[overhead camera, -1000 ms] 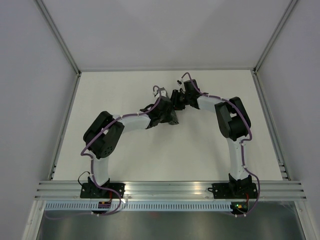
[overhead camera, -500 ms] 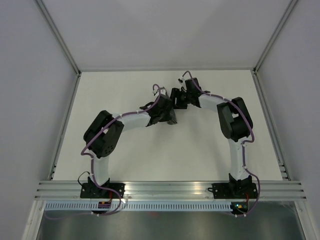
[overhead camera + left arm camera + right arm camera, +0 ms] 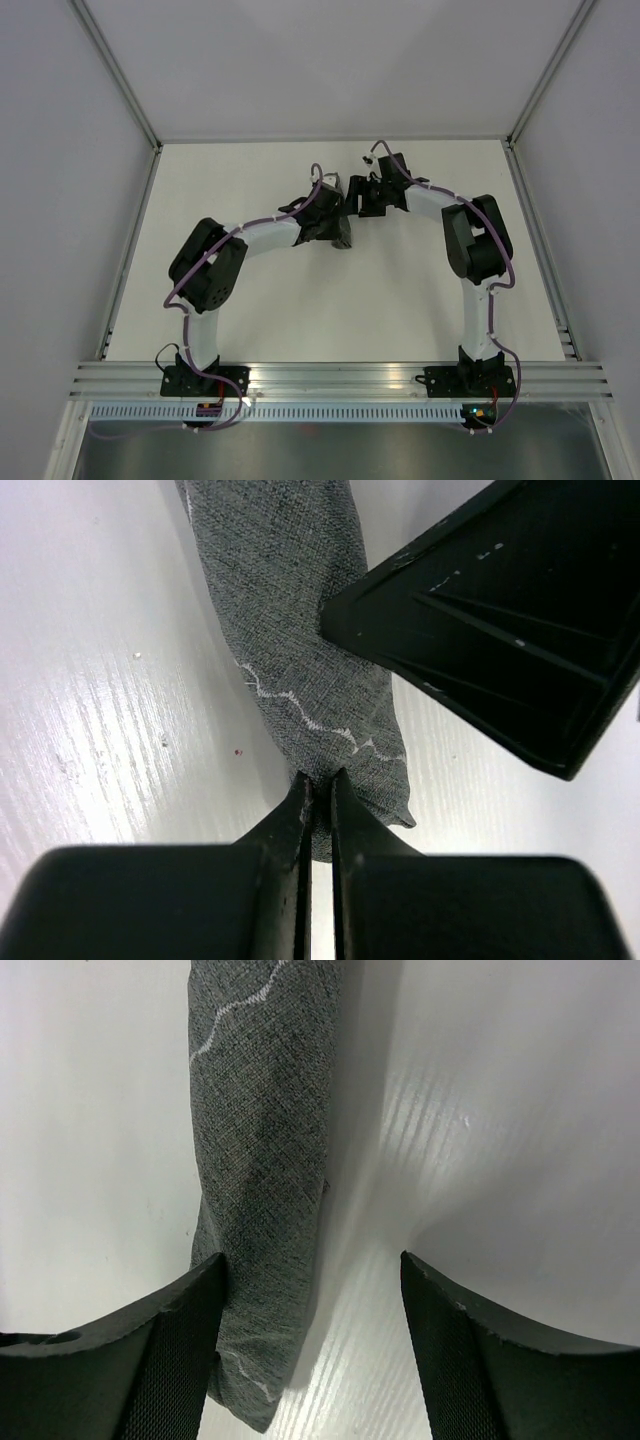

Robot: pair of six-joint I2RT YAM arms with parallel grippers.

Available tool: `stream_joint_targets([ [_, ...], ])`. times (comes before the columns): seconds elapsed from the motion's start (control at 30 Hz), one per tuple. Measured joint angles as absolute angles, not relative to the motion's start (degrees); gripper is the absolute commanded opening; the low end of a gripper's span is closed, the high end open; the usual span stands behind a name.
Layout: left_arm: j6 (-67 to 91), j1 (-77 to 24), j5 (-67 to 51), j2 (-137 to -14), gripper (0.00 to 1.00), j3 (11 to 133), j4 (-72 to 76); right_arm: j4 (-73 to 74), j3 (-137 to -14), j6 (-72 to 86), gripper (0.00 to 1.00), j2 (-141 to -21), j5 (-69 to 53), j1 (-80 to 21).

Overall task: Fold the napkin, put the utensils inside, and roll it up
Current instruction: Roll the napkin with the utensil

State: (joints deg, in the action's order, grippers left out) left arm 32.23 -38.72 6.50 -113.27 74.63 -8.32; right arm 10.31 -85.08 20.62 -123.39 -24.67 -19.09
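The napkin is rolled into a slim dark grey roll with a pale stitched line, lying on the white table; it also shows in the right wrist view. My left gripper is nearly shut, its tips pinching one end of the roll. My right gripper is open; its left finger rests against the roll's other end and the right finger stands clear. In the top view both grippers, left and right, meet at the table's back centre and cover the roll. The fork is hidden.
The right gripper's black body hangs close over the roll in the left wrist view. White table with a metal rail along the near edge and grey walls on three sides.
The right gripper has shifted a little to the right. The left gripper has stayed at the roll.
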Motion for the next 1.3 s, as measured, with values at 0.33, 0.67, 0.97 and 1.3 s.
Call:
stream_joint_targets([
  [0.33, 25.9, -38.1, 4.8, -113.3, 0.02, 76.2, -12.4, 15.2, -85.5, 16.8, 0.82, -122.3, -25.7, -16.5],
  [0.67, 24.3, -37.6, 3.0, -113.3, 0.22, 76.5, -13.3, 19.3, -86.7, 13.1, 0.83, -121.6, -25.8, -15.7],
  [0.97, 23.9, -37.3, 2.4, -113.2, 0.35, 76.5, -14.0, 21.1, -87.4, 11.0, 0.83, -121.5, -25.5, -15.5],
  [1.3, 23.0, -37.3, 2.1, -112.8, 0.41, 76.5, -14.7, 21.9, -89.2, 9.2, 0.83, -121.6, -23.4, -15.5],
])
